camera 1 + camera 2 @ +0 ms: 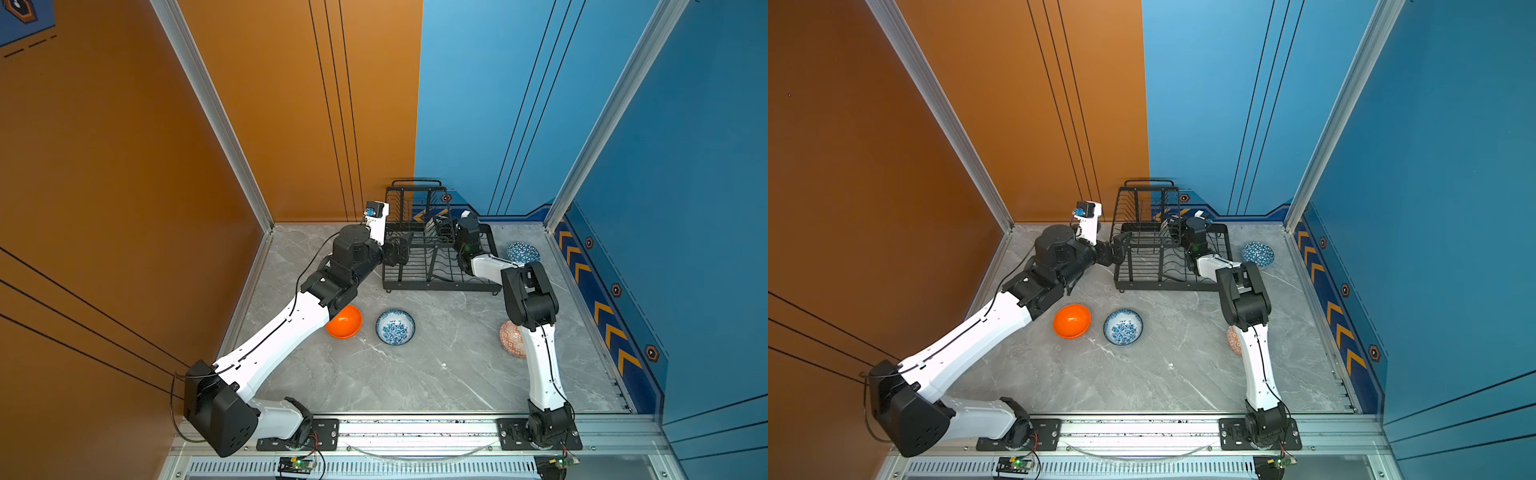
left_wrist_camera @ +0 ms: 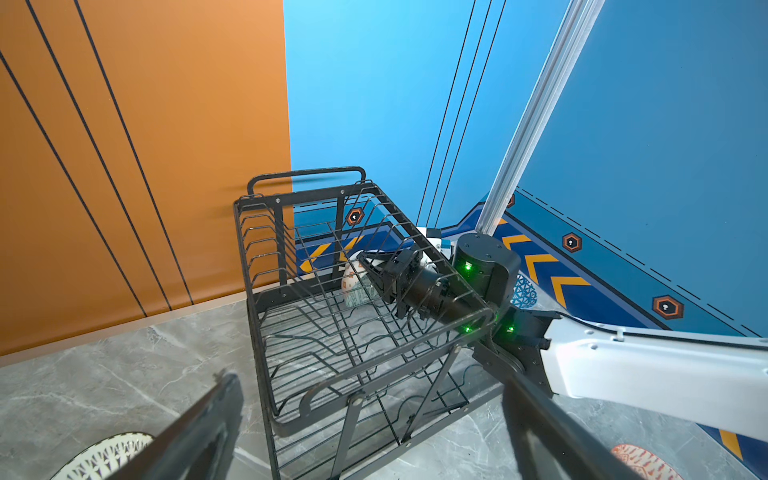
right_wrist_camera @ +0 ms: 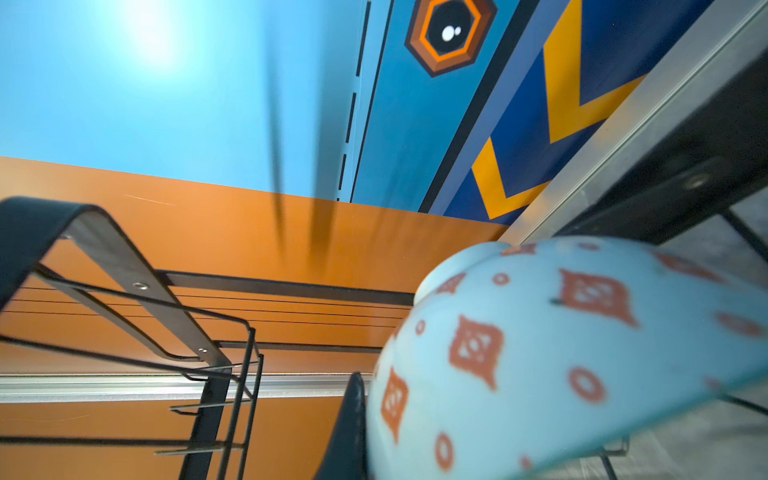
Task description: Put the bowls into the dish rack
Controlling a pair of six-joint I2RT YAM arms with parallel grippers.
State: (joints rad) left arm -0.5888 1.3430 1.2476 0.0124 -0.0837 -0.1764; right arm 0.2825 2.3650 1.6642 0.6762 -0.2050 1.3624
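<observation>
Right wrist view is mostly a blurry close-up of the pale-green bowl (image 3: 561, 353). You only get its outside, pale glaze with rusty orange diamonds and little rings, plus one dark finger (image 3: 349, 428) beside it. The frame cuts off its far edge.

Left wrist view is clearer. The right gripper (image 2: 365, 266) is reached into the dish rack (image 2: 307, 195), under the upper basket, pinched tight on that bowl's rim with the bowl tipped on its side. Can't tell if it rests on the bottom wires, too many bars in the way. The left gripper (image 2: 368, 378) is spread wide with nothing in it, just outside the rack's end. Whether it touches the wire, I can't say.

The rack is black wire, a flat base plus a raised basket with a handle.

Other bowls are on the table (image 1: 436, 374):
- The plain orange bowl (image 1: 347, 324) is half under the left arm.
- The blue-flower bowl (image 1: 395, 327) is just beside it. Both are well back from the left gripper.
- The blue triangle bowl (image 1: 523, 252) sits outside the rack, near the right gripper's wrist.
- The orange-red bowl (image 1: 512, 338) is mostly hidden behind the right arm.
- A white bowl (image 2: 104, 455) with dark lattice is only a sliver below the left gripper.
</observation>
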